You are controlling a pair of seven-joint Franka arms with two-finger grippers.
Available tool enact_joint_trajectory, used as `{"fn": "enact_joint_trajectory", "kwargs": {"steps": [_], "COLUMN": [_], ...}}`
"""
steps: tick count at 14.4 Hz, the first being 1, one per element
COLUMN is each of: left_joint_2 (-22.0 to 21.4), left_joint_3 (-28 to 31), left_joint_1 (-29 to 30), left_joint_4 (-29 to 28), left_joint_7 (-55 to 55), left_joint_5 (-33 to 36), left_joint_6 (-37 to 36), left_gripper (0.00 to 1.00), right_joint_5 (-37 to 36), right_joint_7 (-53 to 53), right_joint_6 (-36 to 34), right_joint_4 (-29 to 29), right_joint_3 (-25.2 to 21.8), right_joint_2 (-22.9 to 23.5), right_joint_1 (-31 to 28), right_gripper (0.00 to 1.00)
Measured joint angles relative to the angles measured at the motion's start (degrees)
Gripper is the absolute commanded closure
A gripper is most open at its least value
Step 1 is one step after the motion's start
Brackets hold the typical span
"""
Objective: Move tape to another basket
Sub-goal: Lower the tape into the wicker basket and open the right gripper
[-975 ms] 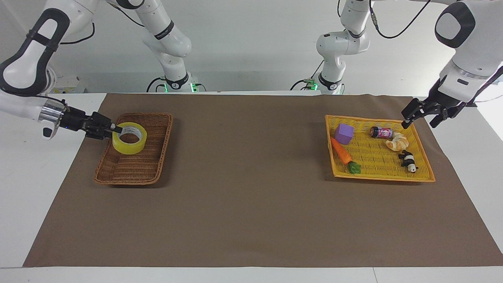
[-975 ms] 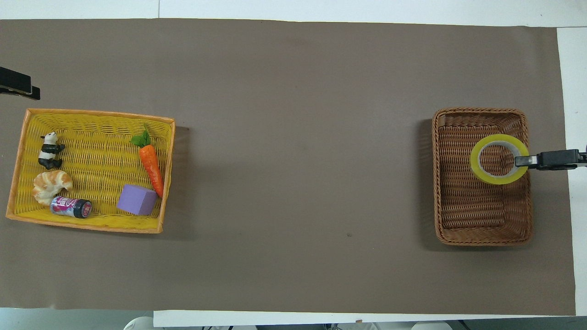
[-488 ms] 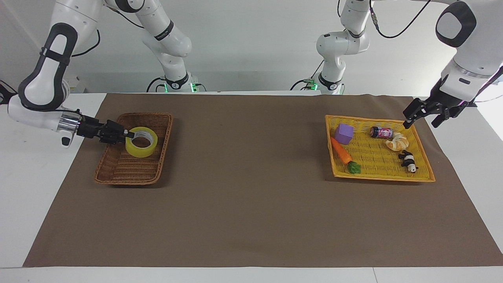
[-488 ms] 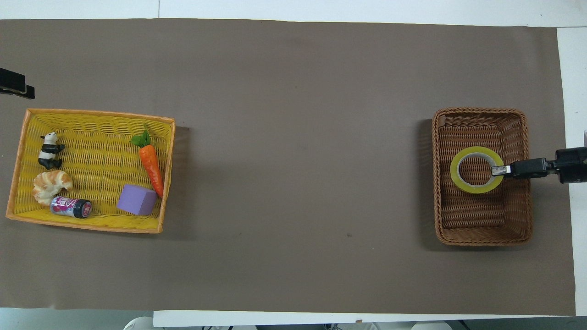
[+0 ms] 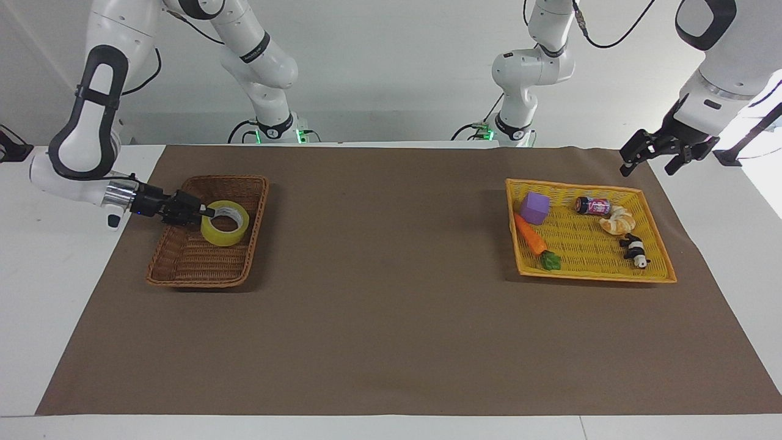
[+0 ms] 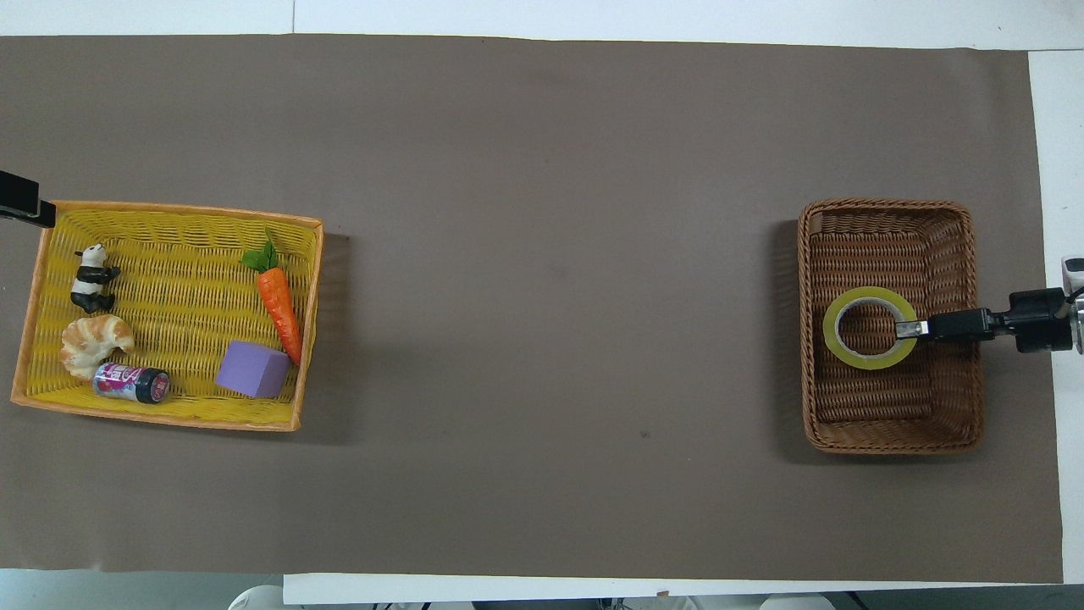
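Partly cropped, right gripper (image 5: 211,212) pinches tape (image 5: 225,223) inside basket (image 5: 183,269); left gripper (image 5: 651,161) spread, empty.

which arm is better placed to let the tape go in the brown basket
Right. The right gripper is shut on the tape, which sits low inside the brown basket. The left gripper hangs open by the yellow tray at the left arm's end of the table.
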Motion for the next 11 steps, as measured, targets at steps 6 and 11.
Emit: {"fn": "enact_joint_trajectory", "kwargs": {"steps": [6, 11], "left_joint_2": [-0.2, -0.6], "left_joint_3": [0.0, 0.5], "left_joint_1": [-0.2, -0.1], "left_joint_4": [-0.1, -1.8], "left_joint_7": [0.0, 0.0], "left_joint_5": [0.2, 0.2], "left_joint_6": [-1.1, -1.2], "left_gripper": [0.0, 0.0], "right_joint_5": [-4.5, -10.2], "right_joint_7": [-1.6, -1.6], "right_joint_6": [1.6, 1.7], "right_joint_4": [2.4, 6.0], "right_joint_3": [0.2, 0.3], "right_joint_2": [-1.2, -4.8], "right_joint_1": [2.5, 3.6], "right_gripper": [0.0, 0.0]}}
